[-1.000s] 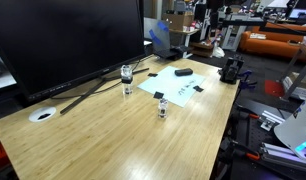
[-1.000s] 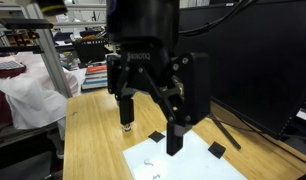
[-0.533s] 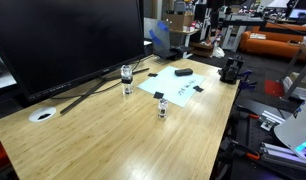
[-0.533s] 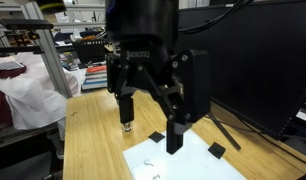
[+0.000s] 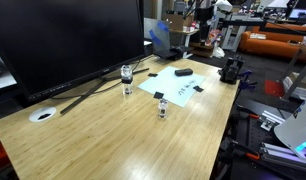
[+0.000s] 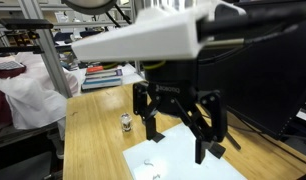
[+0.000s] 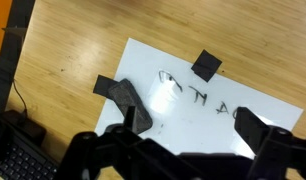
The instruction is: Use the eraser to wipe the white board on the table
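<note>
Wrist view: gripper (image 7: 185,140) wide open, empty, above white board (image 7: 228,75).
Eraser (image 7: 134,104): lying on board nr its edge, right by sm. black tab (image 7: 102,87).
Risk: off-centre descent, so a finger nudges eraser away or drags thin sheet across table (image 7: 63,50).

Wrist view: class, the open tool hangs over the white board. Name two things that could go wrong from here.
1. The eraser lies off to one side of the tool, right by a flat black piece; a straight descent might miss it or catch the piece.
2. Wiping the white board might knock the small clear jar standing near its edge.
</note>
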Robot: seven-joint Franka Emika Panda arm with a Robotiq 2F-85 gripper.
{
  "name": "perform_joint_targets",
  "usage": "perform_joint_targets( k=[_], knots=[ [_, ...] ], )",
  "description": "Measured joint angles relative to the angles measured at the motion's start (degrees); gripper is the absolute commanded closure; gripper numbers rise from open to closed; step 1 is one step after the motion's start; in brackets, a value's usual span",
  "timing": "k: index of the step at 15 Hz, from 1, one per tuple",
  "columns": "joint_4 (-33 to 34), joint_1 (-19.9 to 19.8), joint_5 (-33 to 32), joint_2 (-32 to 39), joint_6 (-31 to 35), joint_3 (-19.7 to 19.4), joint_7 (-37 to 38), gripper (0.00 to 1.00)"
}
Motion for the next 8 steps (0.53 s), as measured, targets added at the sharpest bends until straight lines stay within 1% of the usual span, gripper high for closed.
perform_joint_targets(
  k=[3,6,8],
  knots=[
    [1.14,-0.27,-0.02,5.27,3.68,-0.21,0.0,0.0],
    [3.99,-1.06,-2.82,10.82,4.78,-0.44,0.19,0.0],
    [5.87,-1.46,-3.47,13.28,4.78,-0.48,0.18,0.0]
  ],
)
